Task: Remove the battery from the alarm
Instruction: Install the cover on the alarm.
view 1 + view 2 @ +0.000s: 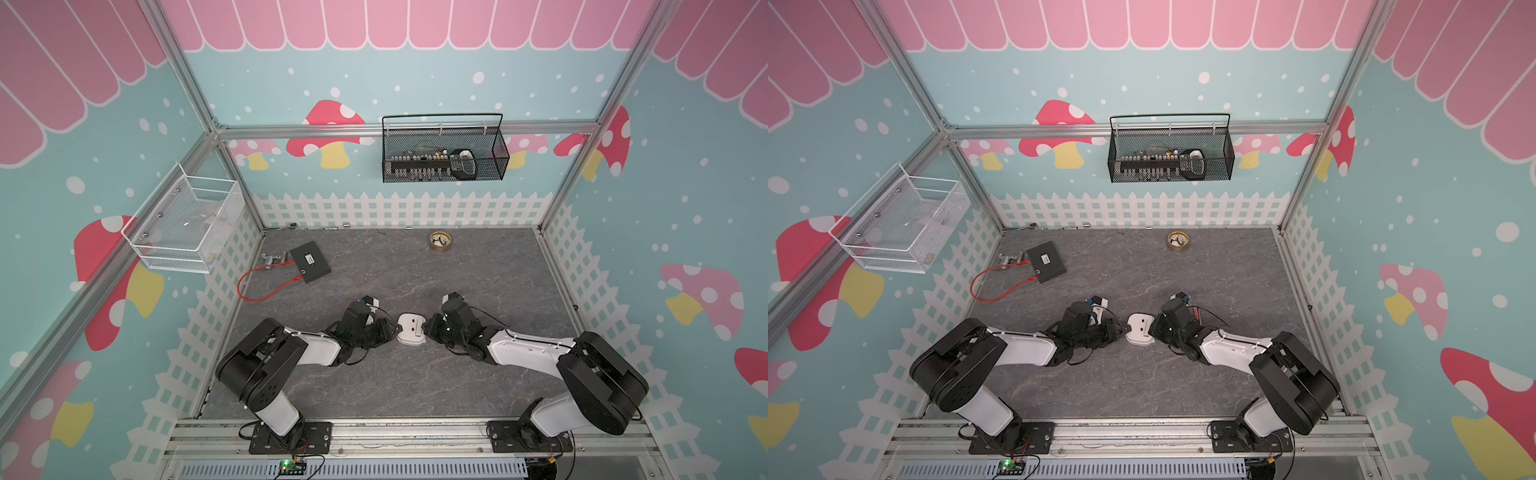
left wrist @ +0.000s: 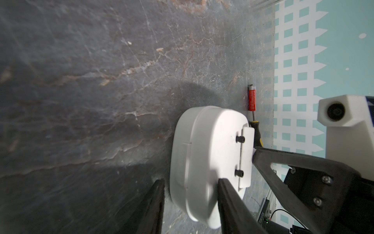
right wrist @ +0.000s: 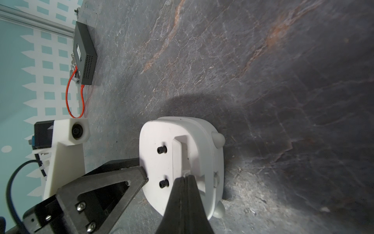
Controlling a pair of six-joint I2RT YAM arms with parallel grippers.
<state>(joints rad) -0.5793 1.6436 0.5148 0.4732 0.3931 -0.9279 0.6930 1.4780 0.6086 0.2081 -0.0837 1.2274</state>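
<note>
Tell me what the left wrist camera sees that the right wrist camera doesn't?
Left wrist only: a red battery lying loose, and a screwdriver partly hidden behind the clock. Right wrist only: a black box with an orange cable. Both: the white clock's back, the left gripper clamping it, the right gripper shut at it.

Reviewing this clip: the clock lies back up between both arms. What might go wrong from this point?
1. The left gripper pinches only the clock's rim; levering from the other side may twist it loose.
2. The right gripper, shut, pushes at the white cover, which stands partly lifted; it may snap free and skid across the table.
3. No battery shows in the clock; one under the cover might drop out and roll.
</note>
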